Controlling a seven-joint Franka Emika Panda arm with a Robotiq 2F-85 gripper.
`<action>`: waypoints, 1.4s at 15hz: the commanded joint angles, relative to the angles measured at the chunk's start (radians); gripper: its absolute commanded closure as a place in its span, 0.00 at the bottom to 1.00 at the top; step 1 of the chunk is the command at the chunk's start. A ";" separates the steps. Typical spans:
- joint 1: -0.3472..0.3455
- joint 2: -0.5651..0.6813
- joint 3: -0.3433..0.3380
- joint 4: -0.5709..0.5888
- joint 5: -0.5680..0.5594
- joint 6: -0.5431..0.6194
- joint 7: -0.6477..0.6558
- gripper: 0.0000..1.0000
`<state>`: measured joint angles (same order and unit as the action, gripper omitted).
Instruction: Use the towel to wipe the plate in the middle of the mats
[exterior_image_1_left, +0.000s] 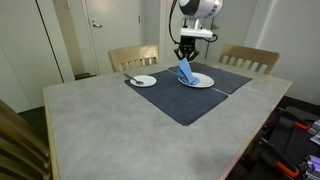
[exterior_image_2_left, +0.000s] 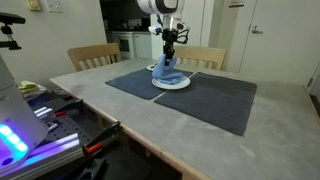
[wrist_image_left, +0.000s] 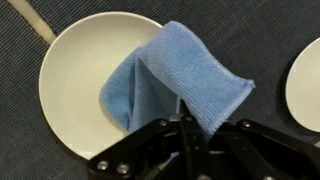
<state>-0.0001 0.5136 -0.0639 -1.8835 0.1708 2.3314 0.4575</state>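
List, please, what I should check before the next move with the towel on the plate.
1. Pincer shut on the blue towel: ok.
2. Towel touching the white plate: ok, its lower fold lies on the plate in the wrist view.
3. Plate resting on the dark mats: ok.
4. Smaller plate apart from the wiped one: ok.
5. Dirt left on the plate: cannot tell.

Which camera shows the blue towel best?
The wrist view: the blue towel is large in the middle of the frame, pinched by the end effector and draped over the white plate. In both exterior views the towel is only a small blue shape hanging onto the plate.
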 joint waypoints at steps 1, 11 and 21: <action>0.008 0.000 -0.007 0.002 0.005 -0.002 -0.003 0.94; 0.008 0.000 -0.007 0.002 0.005 -0.002 -0.003 0.94; 0.005 0.004 -0.033 0.001 -0.008 0.005 0.010 0.98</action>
<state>0.0019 0.5133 -0.0820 -1.8841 0.1682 2.3314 0.4585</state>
